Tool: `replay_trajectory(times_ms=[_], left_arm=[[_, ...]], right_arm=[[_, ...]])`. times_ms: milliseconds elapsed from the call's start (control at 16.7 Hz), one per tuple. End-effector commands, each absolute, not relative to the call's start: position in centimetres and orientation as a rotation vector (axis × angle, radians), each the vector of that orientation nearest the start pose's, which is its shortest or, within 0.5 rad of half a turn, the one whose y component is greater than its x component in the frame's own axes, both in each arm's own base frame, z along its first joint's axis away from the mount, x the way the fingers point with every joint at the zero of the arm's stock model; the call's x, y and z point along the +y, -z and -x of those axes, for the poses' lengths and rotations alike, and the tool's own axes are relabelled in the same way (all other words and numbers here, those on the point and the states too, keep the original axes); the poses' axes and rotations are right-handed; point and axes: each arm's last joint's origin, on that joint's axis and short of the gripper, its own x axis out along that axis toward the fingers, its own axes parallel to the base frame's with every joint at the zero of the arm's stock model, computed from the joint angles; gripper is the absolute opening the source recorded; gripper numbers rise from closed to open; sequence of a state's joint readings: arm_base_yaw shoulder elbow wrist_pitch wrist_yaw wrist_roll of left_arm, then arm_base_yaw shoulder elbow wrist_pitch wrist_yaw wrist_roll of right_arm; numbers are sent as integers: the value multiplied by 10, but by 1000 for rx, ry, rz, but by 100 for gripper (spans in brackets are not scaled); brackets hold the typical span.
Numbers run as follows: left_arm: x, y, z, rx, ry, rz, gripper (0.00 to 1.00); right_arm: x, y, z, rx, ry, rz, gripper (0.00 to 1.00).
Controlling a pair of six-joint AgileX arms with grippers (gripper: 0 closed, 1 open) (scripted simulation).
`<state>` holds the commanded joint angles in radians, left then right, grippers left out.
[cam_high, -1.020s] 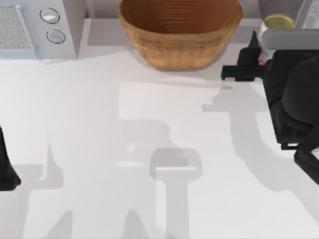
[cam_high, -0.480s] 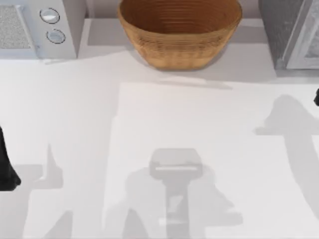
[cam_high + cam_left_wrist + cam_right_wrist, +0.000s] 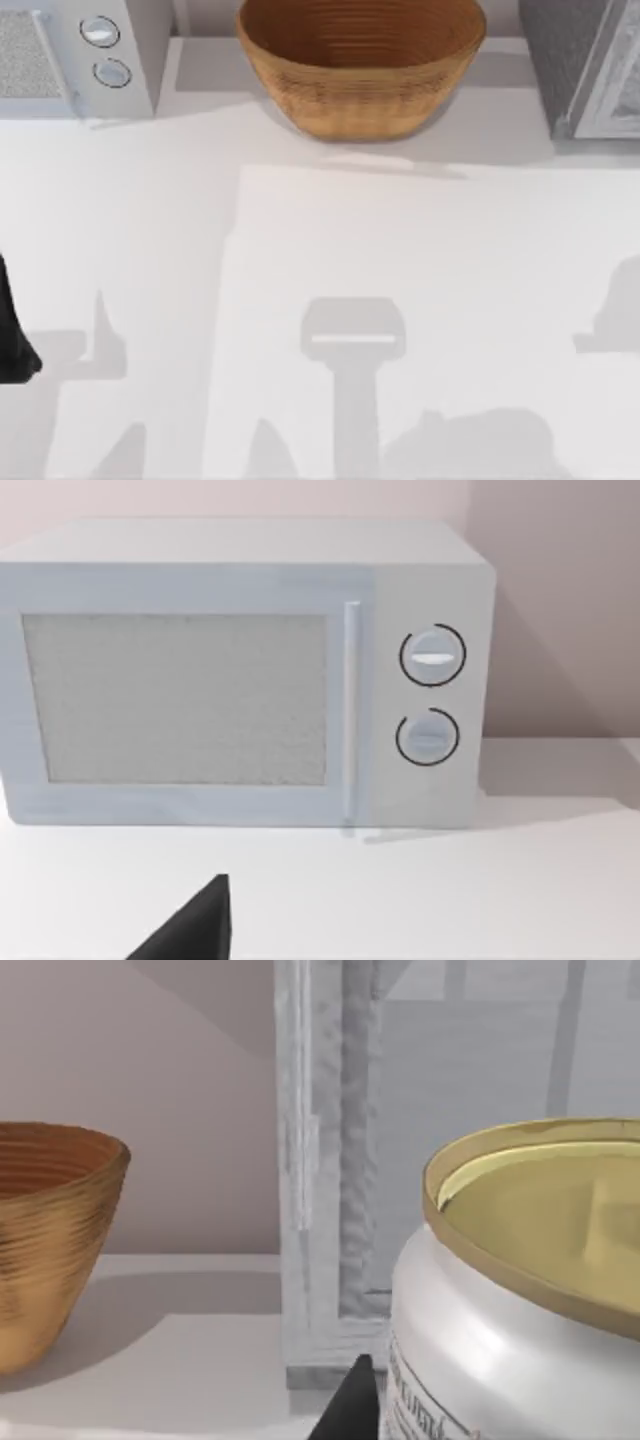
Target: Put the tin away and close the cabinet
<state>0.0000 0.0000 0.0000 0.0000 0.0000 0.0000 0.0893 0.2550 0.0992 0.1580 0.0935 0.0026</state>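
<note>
The tin (image 3: 520, 1290) is very near in the right wrist view: a dull gold top over a white label with dark print. A dark part of my right gripper (image 3: 350, 1410) shows right beside it. Behind the tin rises the cabinet (image 3: 320, 1210), with a pale frame and a grey panel. In the top view the cabinet (image 3: 575, 70) stands at the back right corner. My left arm (image 3: 12, 340) is parked at the table's left edge, and a dark tip of my left gripper (image 3: 190, 930) points toward the microwave.
A white microwave (image 3: 70, 55) with two dials stands at the back left, seen front-on as the microwave (image 3: 240, 680) in the left wrist view. A large wicker basket (image 3: 360, 65) sits at the back middle, left of the cabinet. The white table (image 3: 330, 250) spreads in front.
My right arm, which was at the cabinet with the tin's gold top showing a second ago, has left the top view. Its shadow slid toward the front right. The left arm stayed still.
</note>
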Motion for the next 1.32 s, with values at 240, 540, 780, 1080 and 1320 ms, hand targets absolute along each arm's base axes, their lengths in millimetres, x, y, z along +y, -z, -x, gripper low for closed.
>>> replay_trajectory(times_ms=[240,540,780,1080,1320], left_arm=[[-1,-160,-106,0,0,0,100],[-1,-160,-106,0,0,0,100],[-1,-160,-106,0,0,0,100],[-1,-160,-106,0,0,0,100],[-1,-160,-106,0,0,0,100]], right_arm=[[0,-166,-108,-1,1,0,0],[-1,-160,-106,0,0,0,0],[-1,-163,-106,0,-2,-2,0],[1,-214,-106,0,-1,-1,0],[4,-284,-115,0,0,0,0]])
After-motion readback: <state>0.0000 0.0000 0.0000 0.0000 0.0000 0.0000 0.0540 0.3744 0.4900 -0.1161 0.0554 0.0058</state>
